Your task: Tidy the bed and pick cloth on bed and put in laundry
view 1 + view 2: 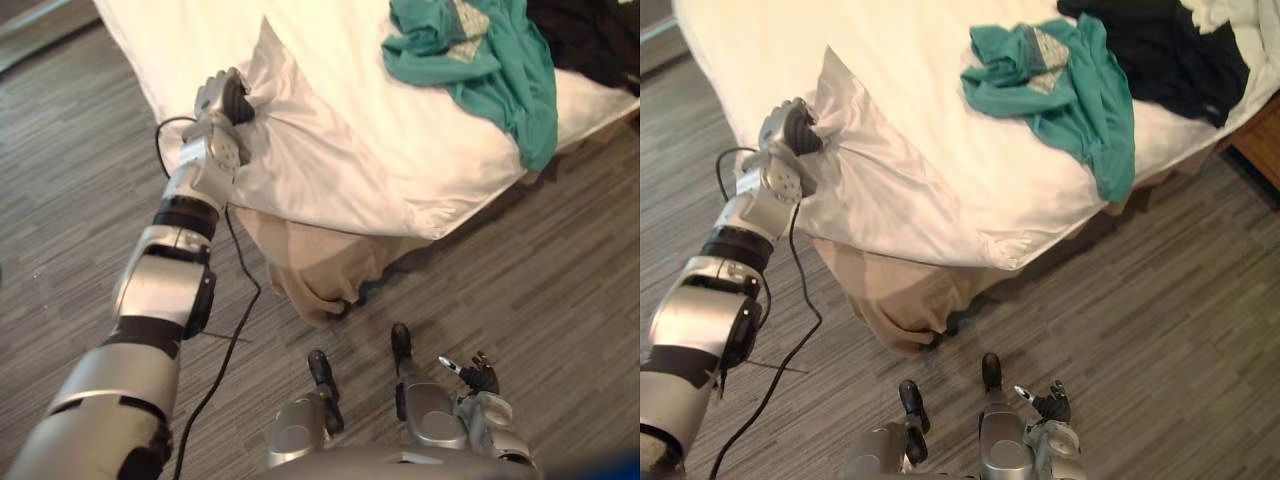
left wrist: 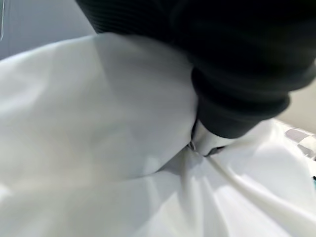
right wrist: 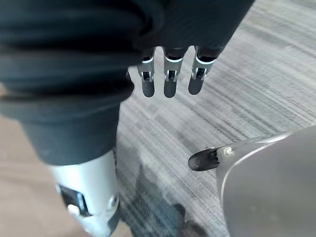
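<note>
Pinching the white sheet (image 1: 320, 150) at the bed (image 1: 180, 40) edge, my left hand (image 1: 222, 100) curls tight on it; my right hand (image 3: 168, 84) hangs slack, empty. I see the teal shirt (image 1: 500, 70) on the bed.

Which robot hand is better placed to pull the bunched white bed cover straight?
Probably the left robot hand: its fingers are curled into the bunched white bed cover at its corner. The right robot hand hangs open, low above the grey plank floor.
</note>
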### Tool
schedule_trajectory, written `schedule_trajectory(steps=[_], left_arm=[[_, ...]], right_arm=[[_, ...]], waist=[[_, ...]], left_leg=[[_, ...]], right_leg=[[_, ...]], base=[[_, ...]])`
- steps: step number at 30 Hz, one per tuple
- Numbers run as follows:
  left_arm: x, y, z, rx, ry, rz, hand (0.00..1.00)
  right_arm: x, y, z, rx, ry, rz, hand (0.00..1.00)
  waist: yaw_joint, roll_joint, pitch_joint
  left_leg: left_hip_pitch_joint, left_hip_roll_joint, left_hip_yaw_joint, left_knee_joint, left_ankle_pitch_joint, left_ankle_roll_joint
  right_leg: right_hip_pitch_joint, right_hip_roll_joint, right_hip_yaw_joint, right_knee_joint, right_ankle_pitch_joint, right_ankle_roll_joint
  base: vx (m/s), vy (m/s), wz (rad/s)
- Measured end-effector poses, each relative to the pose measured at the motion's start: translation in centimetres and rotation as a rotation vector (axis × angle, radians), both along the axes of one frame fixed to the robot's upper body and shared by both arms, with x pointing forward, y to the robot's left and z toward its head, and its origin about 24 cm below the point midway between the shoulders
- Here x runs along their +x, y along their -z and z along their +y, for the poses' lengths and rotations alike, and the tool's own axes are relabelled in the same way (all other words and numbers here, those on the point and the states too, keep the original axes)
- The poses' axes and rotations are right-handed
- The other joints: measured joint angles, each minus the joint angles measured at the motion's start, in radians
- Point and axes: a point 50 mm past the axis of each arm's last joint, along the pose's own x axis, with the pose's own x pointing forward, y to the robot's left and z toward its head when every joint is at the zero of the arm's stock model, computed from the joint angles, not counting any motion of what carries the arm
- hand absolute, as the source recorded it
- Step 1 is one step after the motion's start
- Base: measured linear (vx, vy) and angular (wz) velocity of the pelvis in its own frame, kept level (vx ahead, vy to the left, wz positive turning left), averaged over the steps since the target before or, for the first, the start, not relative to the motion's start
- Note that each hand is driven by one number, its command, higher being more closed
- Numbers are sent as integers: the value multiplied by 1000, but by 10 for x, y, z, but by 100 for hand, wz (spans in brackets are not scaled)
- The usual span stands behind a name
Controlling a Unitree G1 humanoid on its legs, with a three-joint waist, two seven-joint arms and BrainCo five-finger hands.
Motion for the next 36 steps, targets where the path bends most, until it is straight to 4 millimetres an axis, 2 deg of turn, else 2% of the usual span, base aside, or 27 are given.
schedule_trajectory(steps=[6,10,11,12,13,14,17,19,21,26,28,29,34,36], left_arm=[[-41,35,13,44,99,-9,100],[-91,90,14,-77,174,89,100],[-113,122,13,-153,164,177,100],[-125,141,11,-208,151,233,100],[-133,154,9,-249,139,274,0],[-155,182,5,-328,103,361,0],[-177,212,2,-428,40,451,0],[-197,234,2,-563,-46,505,0],[-209,248,1,-697,-108,530,0],[-231,276,4,-824,-219,623,0],[-257,302,4,-880,-326,735,0],[-265,308,4,-886,-353,765,0],[-346,335,11,-902,-541,995,0],[-395,351,11,-912,-704,1146,0]], right_arm=[[-11,5,-9,-19,-14,71,0],[-21,10,-8,-7,-42,125,0],[-24,11,-7,-16,-65,146,0],[-27,13,-7,-10,-65,155,0],[-28,13,-6,-7,-68,161,0],[-31,15,-5,-11,-92,176,0],[-32,16,-4,-16,-124,190,0],[-32,16,-3,-16,-137,197,0],[-34,17,-4,-18,-151,203,0],[-36,17,-3,-26,-190,207,0],[-33,16,-2,-35,-232,201,0],[-33,16,-1,-38,-245,198,0],[-38,14,-3,-39,-264,182,0],[-44,15,-5,-37,-252,195,0]], waist=[[21,22,-44],[42,18,-85],[52,10,-100],[68,6,-101],[73,3,-103],[83,-9,-111],[94,-22,-118],[94,-26,-120],[93,-31,-125],[93,-39,-130],[93,-40,-130],[93,-41,-131],[101,-40,-135],[113,-36,-151]], left_leg=[[39,-14,-86,-26,17,-3],[44,-20,-157,-29,17,-2],[50,-20,-176,-28,17,-2],[58,-20,-186,-27,17,-2],[61,-20,-193,-26,17,-2],[62,-20,-208,-26,18,-1],[65,-19,-220,-26,22,5],[90,-20,-219,-26,18,3],[110,-23,-222,-26,10,3],[116,-22,-239,-26,5,1],[130,-13,-228,-26,-4,-2],[134,-13,-226,-26,-6,-4],[149,-10,-216,-26,-17,-7],[160,-10,-208,-26,-27,-5]], right_leg=[[84,-16,-92,-19,-18,7],[135,-22,-159,-31,-31,10],[148,-21,-179,-31,-40,13],[160,-21,-185,-32,-45,14],[167,-20,-188,-32,-48,13],[175,-19,-200,-32,-54,12],[185,-16,-212,-32,-60,11],[207,-17,-213,-32,-67,13],[226,-16,-220,-31,-76,17],[240,-15,-240,-25,-98,20],[243,-14,-238,-6,-112,17],[244,-14,-237,-3,-115,16],[253,-17,-237,15,-138,21],[258,-20,-234,26,-151,22]], base=[[-23,0,44],[22,-9,50],[54,-25,43],[55,-28,39],[52,-33,32],[39,-32,27],[41,-32,15],[64,-25,-9],[60,-26,-6],[41,-19,12],[57,-21,-3],[67,-17,-6],[62,-8,1],[47,10,-6]])
